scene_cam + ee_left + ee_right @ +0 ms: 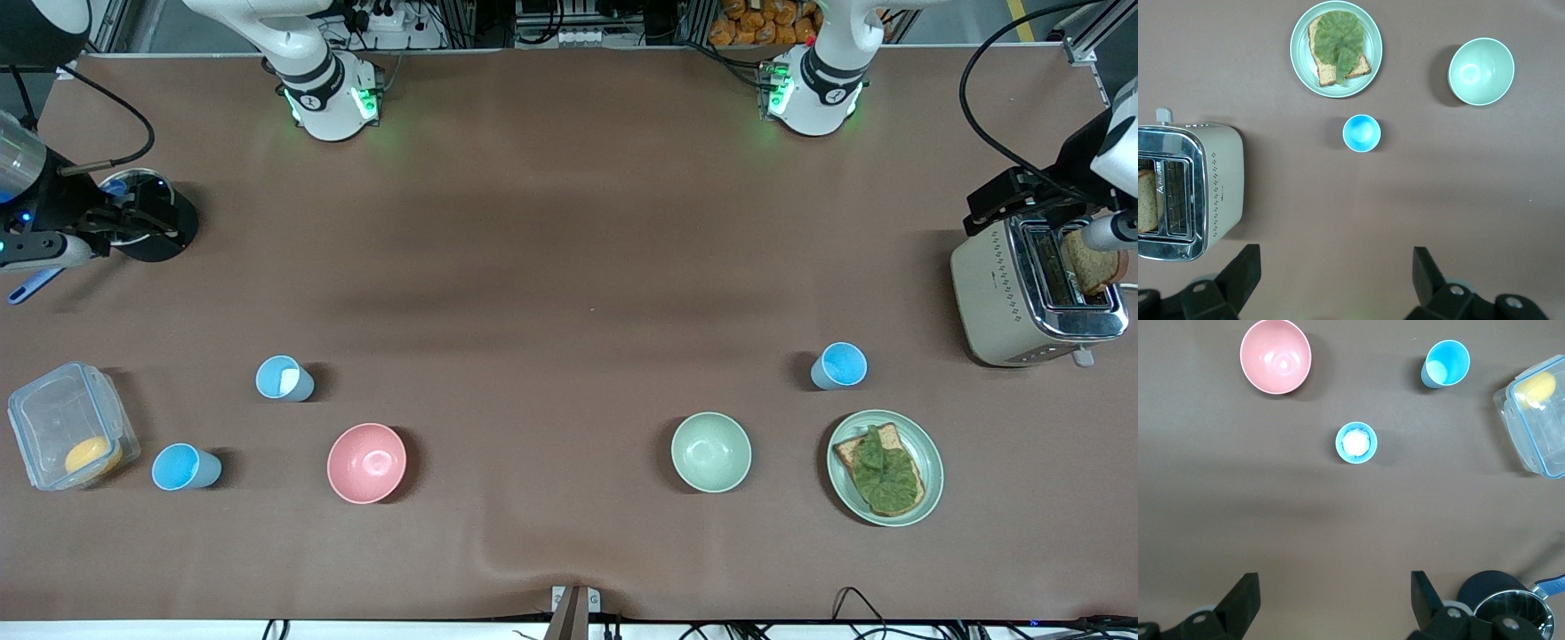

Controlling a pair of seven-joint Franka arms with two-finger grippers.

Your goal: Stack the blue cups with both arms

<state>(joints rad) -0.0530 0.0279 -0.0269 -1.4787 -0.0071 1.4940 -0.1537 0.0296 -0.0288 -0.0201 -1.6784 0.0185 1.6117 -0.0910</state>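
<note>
three small light-blue plastic cups stand upright on the brown table, none stacked yet. two sit toward the right arm's end: the cup with the pale inside (284,379) and, nearer the front edge beside the clear plastic container (71,425), the all-blue cup (185,468). the third blue cup (838,365) stands alone toward the left arm's end, between the cream toaster (1036,292) and the pale green plate of toast and lettuce (885,468).

the right gripper (1335,607) hangs high over bare table, fingers wide apart, with the pale-inside cup (1356,443) straight ahead of the gap and the pink bowl (1275,356) off to one side. the left gripper (1337,283) also has its fingers spread, with the lone cup (1361,133) nearly centred ahead and the pale green bowl (1481,71) well apart.

each arm has its own cup lined up; every cup's axis is vertical, so i'd expect straight descents.
</note>
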